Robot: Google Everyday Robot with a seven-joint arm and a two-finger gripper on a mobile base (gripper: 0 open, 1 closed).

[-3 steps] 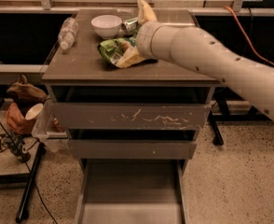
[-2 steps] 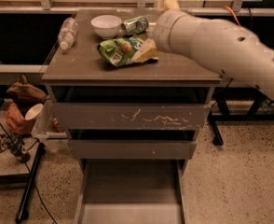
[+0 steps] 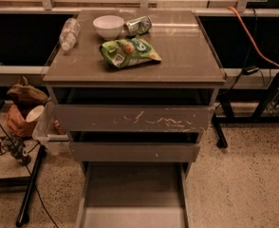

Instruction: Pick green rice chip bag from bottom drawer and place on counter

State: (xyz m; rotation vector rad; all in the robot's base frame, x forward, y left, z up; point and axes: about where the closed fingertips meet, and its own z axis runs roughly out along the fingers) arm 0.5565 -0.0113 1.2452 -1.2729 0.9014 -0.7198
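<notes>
The green rice chip bag lies on the counter, just in front of the white bowl and left of the counter's middle. The bottom drawer stands pulled open below, and its flat floor is bare. The gripper and the arm are out of view.
A white bowl, a crushed green can and a clear plastic bottle sit at the back left of the counter. The two upper drawers stick out a little. A brown bag and cables lie at the left; an orange cable hangs at the right.
The arm, which reached over the chip bag on the counter, has pulled up and away and left the view. The bag stays on the counter.
</notes>
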